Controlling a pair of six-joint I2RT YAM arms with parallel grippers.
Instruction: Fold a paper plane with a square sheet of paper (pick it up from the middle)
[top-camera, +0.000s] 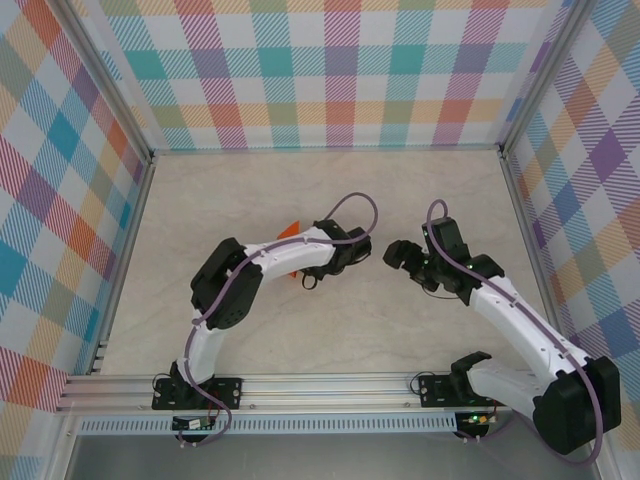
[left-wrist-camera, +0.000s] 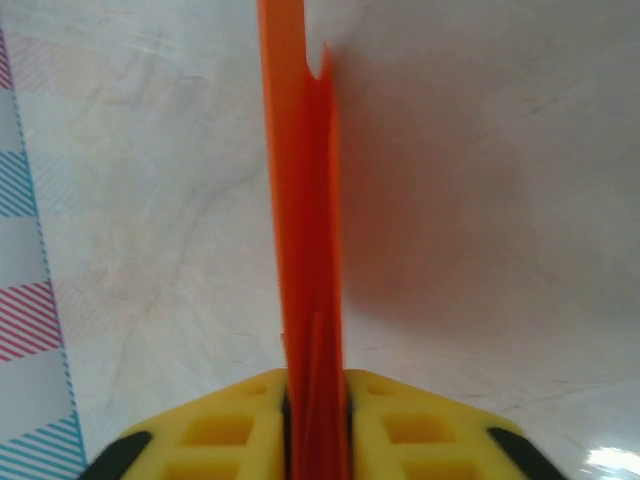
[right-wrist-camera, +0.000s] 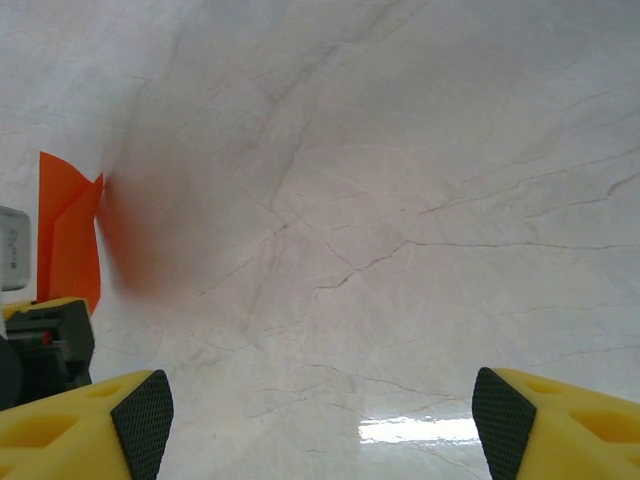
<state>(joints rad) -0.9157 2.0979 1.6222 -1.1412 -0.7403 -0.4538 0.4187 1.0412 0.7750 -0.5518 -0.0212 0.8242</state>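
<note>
The left fingers (left-wrist-camera: 220, 430) pinch the folded orange paper (left-wrist-camera: 305, 250), which points to 12 o'clock; the right fingers (right-wrist-camera: 560, 425) gape wide, empty, above the bench (right-wrist-camera: 400, 200).

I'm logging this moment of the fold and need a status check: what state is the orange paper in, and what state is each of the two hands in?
orange paper: folded with its layers together, seen edge-on from the left wrist, clamped at its near end.
left hand: shut on the orange paper, one yellow finger on each side.
right hand: open, nothing between its fingers, apart from the paper.
</note>
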